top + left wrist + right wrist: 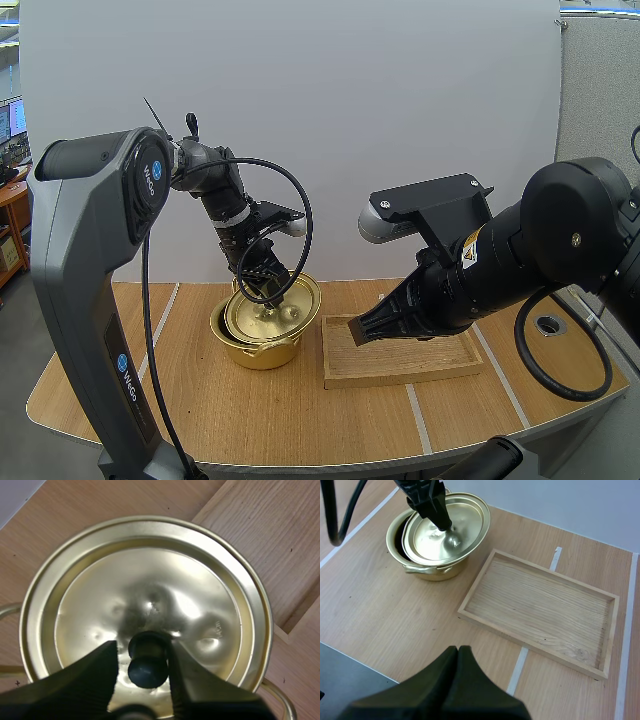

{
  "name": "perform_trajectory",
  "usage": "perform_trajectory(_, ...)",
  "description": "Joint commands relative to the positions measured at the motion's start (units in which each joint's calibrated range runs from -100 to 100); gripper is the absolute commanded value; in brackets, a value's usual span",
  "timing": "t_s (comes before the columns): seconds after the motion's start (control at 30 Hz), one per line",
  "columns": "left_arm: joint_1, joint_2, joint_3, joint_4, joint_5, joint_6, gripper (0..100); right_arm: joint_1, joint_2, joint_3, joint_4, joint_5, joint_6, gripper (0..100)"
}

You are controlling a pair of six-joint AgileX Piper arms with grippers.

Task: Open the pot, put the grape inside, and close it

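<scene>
the gold-coloured pot (262,352) is sitting on the wooden table (300,420), its two thin loop handles sticking out at the sides. its round lid (275,305), shiny and slightly dented, is lying tilted across the mouth, shifted toward the wooden tray (540,610), so a dark crescent of the inside is showing on the side away from the tray. the left gripper (272,295) is reaching down from above and clamping the lid's black knob (147,660) between its two fingers (95,670). the tray is lying flat beside the pot, not touching it. the right gripper (358,330) is hovering over the tray's end nearest the pot, its fingers pressed together into one dark wedge, gripping nothing.
</scene>
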Motion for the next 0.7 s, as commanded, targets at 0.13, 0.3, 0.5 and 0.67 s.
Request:
perform_trajectory(0.13,-0.15,-0.1,-0.1,-1.1,1.5,0.4,0,-0.2,-0.6,0.2,0.2,0.0,-0.5,0)
perform_trajectory(0.3,-0.15,-1.6,-0.1,-0.9,3.7,0.4,0,-0.2,-0.6,0.2,0.2,0.0,-0.5,0)
perform_trajectory(0.5,-0.15,-5.2,-0.1,2.4,5.2,0.4,0,-0.2,-0.6,0.2,0.2,0.0,-0.5,0)
perform_trajectory(0.67,-0.15,-5.7,-0.1,4.1,6.3,0.4,0,-0.2,-0.6,0.2,0.2,0.0,-0.5,0)
